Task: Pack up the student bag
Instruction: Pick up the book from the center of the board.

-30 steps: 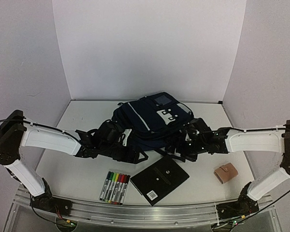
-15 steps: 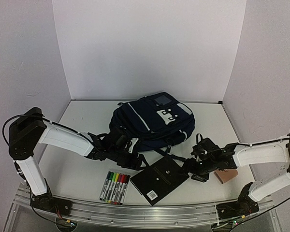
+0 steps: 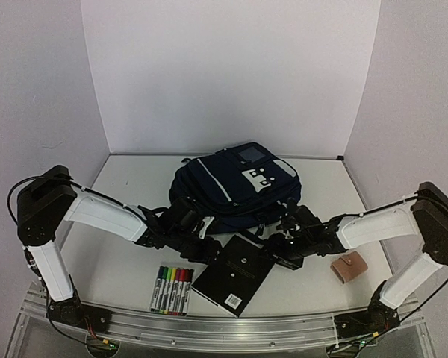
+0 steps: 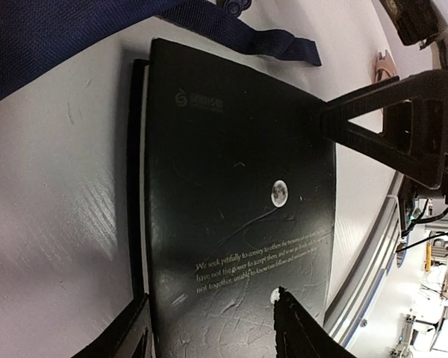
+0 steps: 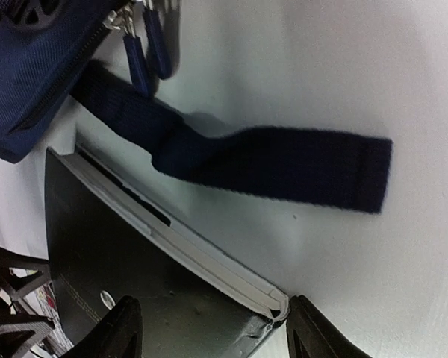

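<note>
The student bag (image 3: 235,181), a dark navy backpack with white stripes, lies at the middle back of the table. A black notebook (image 3: 235,274) lies flat in front of it. My left gripper (image 3: 201,248) is open at the notebook's left top corner; in the left wrist view (image 4: 213,302) its fingers straddle the cover (image 4: 231,186). My right gripper (image 3: 276,252) is open at the notebook's right top corner; in the right wrist view (image 5: 213,306) its fingers straddle the notebook's corner (image 5: 134,276). A navy strap (image 5: 269,160) lies just beyond on the table.
A pack of coloured markers (image 3: 172,288) lies at the front left of the notebook. A tan wallet (image 3: 349,268) lies to the right. The bag's zip pulls (image 5: 145,45) hang near the strap. White walls close in the table's back and sides.
My right gripper came away from the bag, swung down and then left onto the notebook's top right corner. The notebook has shifted left and turned. The wallet now shows uncovered. My left gripper drew back toward the notebook.
</note>
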